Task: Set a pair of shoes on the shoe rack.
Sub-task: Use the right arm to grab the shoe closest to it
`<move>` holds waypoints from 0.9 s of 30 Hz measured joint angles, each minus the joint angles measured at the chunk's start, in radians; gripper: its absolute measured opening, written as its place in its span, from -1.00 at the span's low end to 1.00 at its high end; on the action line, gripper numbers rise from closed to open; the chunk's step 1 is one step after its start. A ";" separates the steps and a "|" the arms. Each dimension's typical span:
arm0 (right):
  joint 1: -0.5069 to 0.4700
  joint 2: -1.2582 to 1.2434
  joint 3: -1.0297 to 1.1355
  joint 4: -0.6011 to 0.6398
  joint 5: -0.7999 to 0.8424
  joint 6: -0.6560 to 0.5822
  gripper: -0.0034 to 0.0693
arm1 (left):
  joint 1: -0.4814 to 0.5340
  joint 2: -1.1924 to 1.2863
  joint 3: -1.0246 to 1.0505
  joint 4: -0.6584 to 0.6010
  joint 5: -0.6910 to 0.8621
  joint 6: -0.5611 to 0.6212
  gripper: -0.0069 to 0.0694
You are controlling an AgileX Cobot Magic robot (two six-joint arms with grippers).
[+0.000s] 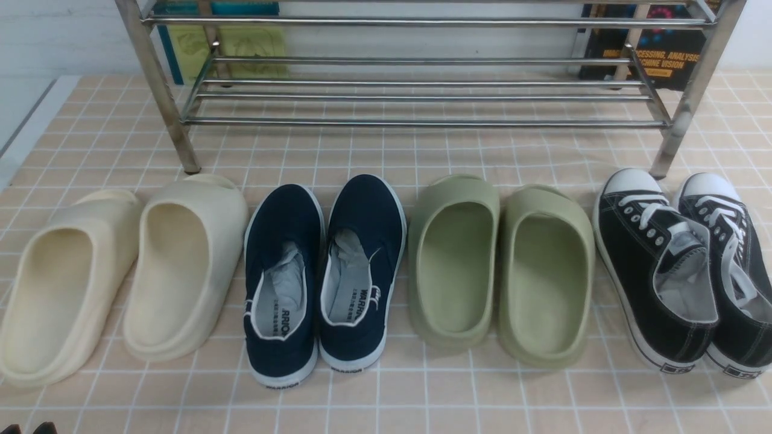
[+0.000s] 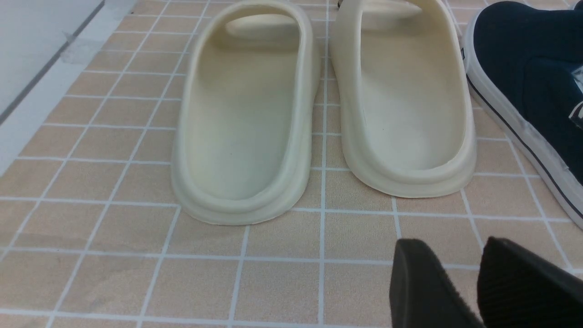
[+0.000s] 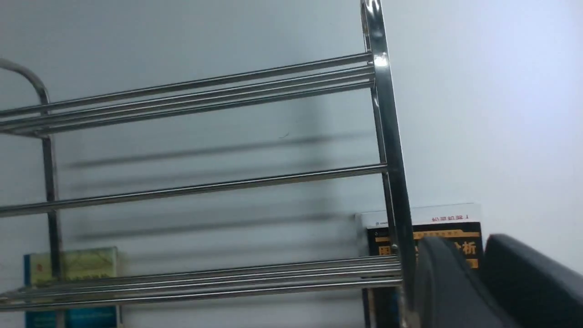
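The pair of shoes [image 1: 639, 271], black lace-up sneakers with white toe caps, stands at the far right of the tiled surface, toes toward the shoe rack [image 1: 422, 123]. The steel rack spans the back and nothing rests on its bars. Only the tips of my left gripper [image 1: 27, 430] show, at the bottom left corner. In the left wrist view my left gripper [image 2: 453, 248] is open over bare tiles, in front of the cream slides. My right gripper [image 3: 467, 241] is out of the front view. Its wrist view faces the rack's upright leg [image 3: 387, 150], jaws narrowly apart and holding nothing.
Left of the sneakers stand a pair of green slides [image 1: 500, 265], navy slip-ons [image 1: 325, 271] and cream slides [image 1: 120, 271] in one row. Books [image 1: 657, 54] lean against the wall behind the rack. The tiled surface ends at a white strip [image 1: 30, 120] on the left.
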 joint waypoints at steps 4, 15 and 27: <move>0.000 0.164 -0.164 0.001 0.112 -0.082 -0.88 | 0.000 0.000 0.000 0.000 0.000 0.000 -0.19; 0.080 0.945 -0.600 0.013 0.756 -0.131 -0.87 | 0.000 0.000 0.000 0.001 0.000 0.000 -0.19; 0.234 1.504 -0.956 0.040 1.044 -0.117 0.36 | 0.000 0.000 0.000 0.001 0.000 0.000 -0.19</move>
